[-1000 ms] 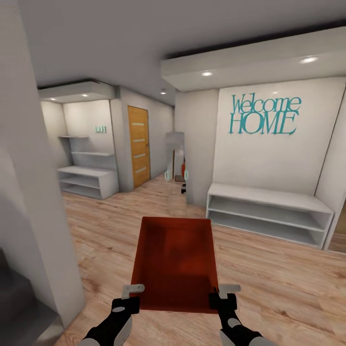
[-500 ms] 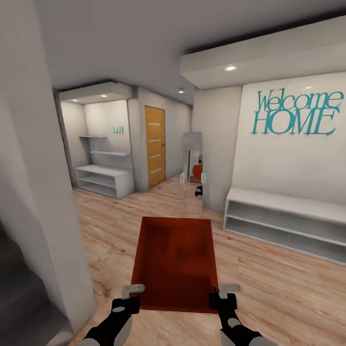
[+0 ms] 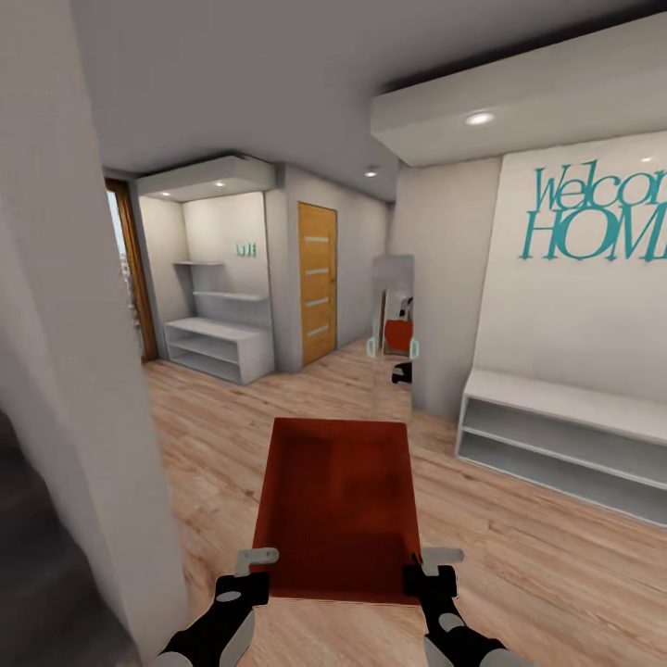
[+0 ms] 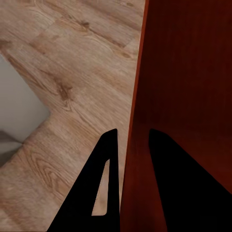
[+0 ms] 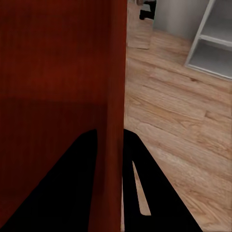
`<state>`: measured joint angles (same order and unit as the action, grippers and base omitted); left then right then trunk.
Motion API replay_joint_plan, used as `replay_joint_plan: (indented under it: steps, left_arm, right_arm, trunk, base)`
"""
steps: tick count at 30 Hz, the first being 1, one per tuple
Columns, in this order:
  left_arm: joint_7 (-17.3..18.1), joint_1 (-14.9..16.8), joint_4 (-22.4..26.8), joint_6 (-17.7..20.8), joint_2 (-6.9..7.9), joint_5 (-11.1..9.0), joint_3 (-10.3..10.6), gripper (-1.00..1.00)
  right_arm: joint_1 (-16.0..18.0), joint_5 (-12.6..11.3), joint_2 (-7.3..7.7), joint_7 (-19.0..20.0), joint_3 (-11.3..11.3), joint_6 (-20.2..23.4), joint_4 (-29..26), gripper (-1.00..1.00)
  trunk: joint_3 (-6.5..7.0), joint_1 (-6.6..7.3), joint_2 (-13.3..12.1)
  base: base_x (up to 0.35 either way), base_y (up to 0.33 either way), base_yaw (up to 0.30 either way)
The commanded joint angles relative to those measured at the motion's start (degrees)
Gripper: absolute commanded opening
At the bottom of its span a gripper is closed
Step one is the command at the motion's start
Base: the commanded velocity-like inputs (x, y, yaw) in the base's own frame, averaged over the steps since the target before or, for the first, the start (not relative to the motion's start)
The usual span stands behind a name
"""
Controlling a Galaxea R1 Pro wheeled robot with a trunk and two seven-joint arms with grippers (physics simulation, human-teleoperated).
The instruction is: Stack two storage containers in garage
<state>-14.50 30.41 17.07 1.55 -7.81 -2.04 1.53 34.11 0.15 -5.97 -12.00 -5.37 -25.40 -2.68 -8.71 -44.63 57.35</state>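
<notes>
Both sets of fingers clamp the orange-red storage container [image 3: 338, 505] over wood-plank floor [image 3: 537, 565]; white shelf bench [image 3: 556, 435] at right.

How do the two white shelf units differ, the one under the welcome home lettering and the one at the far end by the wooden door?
The shelf unit under the lettering is nearer and looks larger and longer; the far shelf unit sits in a recessed alcove and looks smaller. The far one has two wall shelves above it; the near one has teal lettering above instead. Both are low, white, open-fronted and stand on the wood-plank floor.
</notes>
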Motion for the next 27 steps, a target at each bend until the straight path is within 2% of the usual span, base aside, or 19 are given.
replay_joint_plan:
  steps: [1,27]
  left_arm:
    - [-0.26,0.00,-0.19,0.20,-0.01,-1.48,0.93,-1.00]
    - [-0.26,0.00,-0.19,0.20,-0.01,-1.48,0.93,-1.00]
  right_arm:
    - [0.08,0.20,-0.01,-0.39,-0.34,-0.46,-2.42,-1.00]
    - [0.08,0.20,-0.01,-0.39,-0.34,-0.44,-2.42,-1.00]
  trunk:
    - [-0.09,-0.04,0.06]
    - [-0.09,-0.04,0.06]
  base:
    - [0.322,0.000,0.096]
    - [0.322,0.000,0.012]
